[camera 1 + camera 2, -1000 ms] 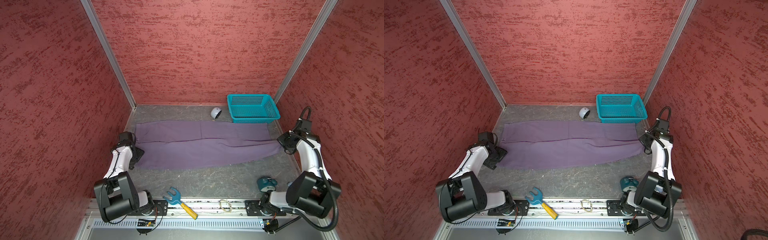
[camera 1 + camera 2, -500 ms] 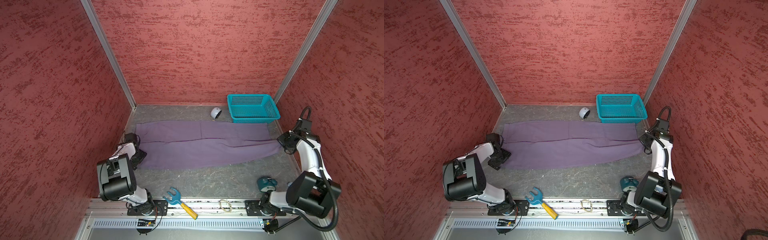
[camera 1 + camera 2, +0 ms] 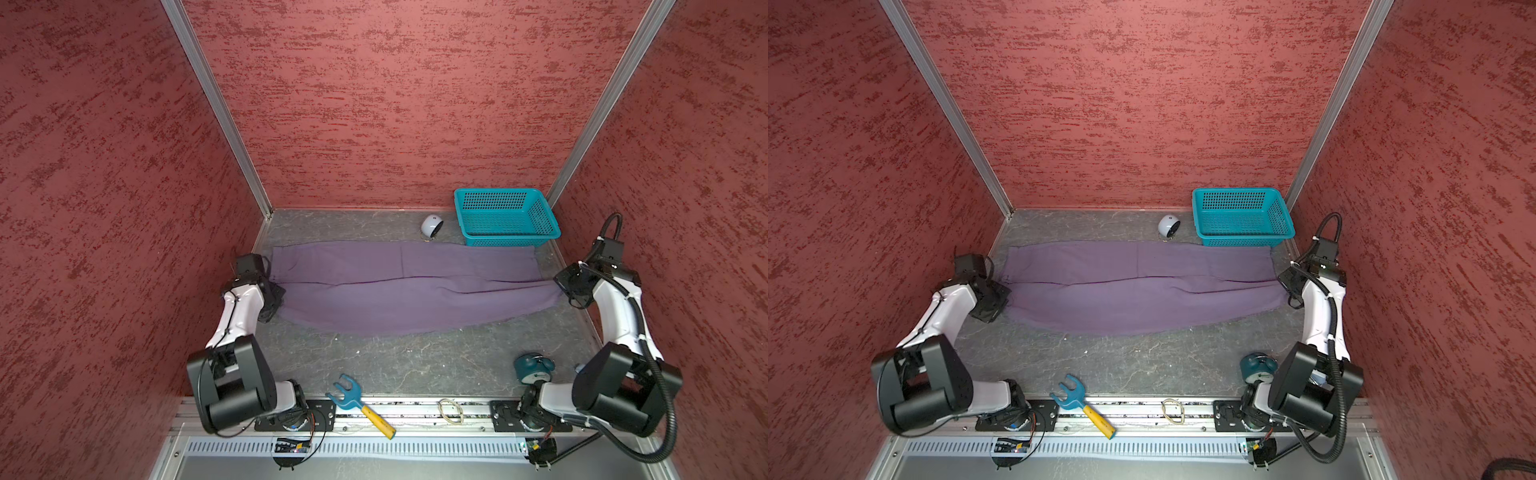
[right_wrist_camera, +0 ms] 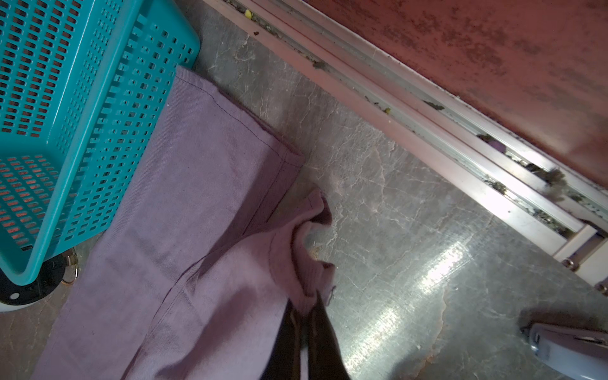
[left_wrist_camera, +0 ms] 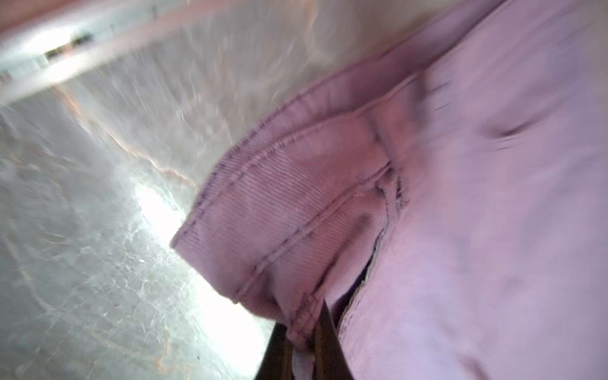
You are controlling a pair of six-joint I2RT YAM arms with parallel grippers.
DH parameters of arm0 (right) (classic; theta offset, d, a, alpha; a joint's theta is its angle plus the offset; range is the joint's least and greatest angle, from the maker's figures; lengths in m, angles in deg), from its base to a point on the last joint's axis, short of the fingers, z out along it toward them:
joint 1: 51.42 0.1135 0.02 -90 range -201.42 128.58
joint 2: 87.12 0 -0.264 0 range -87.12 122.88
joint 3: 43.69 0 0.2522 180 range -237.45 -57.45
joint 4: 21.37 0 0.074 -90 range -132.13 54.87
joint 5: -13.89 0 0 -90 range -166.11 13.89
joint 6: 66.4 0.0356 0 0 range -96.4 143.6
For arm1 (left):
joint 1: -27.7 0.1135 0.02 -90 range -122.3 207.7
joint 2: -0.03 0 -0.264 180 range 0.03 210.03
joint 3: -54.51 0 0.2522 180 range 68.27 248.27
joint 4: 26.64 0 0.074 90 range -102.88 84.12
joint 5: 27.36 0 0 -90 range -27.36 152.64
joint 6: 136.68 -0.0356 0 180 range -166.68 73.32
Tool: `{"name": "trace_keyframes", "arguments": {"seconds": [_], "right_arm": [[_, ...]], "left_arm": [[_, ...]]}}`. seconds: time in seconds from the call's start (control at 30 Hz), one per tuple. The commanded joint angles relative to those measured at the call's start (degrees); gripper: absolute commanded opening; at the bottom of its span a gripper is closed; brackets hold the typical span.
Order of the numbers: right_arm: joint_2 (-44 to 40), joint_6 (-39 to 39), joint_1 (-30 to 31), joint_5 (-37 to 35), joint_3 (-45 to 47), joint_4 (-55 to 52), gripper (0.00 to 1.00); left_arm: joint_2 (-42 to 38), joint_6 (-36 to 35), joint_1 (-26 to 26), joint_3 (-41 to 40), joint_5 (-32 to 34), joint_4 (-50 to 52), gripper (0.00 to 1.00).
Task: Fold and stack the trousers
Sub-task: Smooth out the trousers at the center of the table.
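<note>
The purple trousers (image 3: 407, 286) lie flat across the grey floor, waist at the left and leg ends at the right, in both top views (image 3: 1142, 286). My left gripper (image 3: 276, 297) sits at the near waist corner. In the left wrist view its jaws (image 5: 304, 332) are shut on the stitched waistband (image 5: 296, 204). My right gripper (image 3: 569, 286) is at the near leg's end. In the right wrist view it (image 4: 306, 306) pinches a bunched bit of hem (image 4: 309, 263). The far leg's end (image 4: 230, 138) lies flat beside the basket.
A teal basket (image 3: 505, 216) stands at the back right, touching the trousers' far edge, with a small white round device (image 3: 431, 226) beside it. Near the front edge lie a blue rake with a yellow handle (image 3: 359, 405), a teal round object (image 3: 533, 368) and a rubber band (image 3: 451, 409). Red walls close in on three sides.
My left gripper has closed on the trousers' waistband corner, and the left arm's elbow has swung about. The right arm is unchanged, but the trousers' near waist corner has been drawn back a little.
</note>
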Motion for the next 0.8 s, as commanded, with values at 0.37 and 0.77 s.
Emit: {"name": "trace_keyframes", "arguments": {"seconds": [0.37,0.77], "right_arm": [[0.46,0.0,-0.52,-2.89,-10.77,-0.08,0.0],[0.54,1.31,-0.52,-1.16,-19.57,-3.89,0.0]], "left_arm": [[-5.56,-5.56,12.45,8.7,-7.7,8.26,0.0],[-3.27,-6.95,14.1,18.39,-12.6,12.56,0.0]]}}
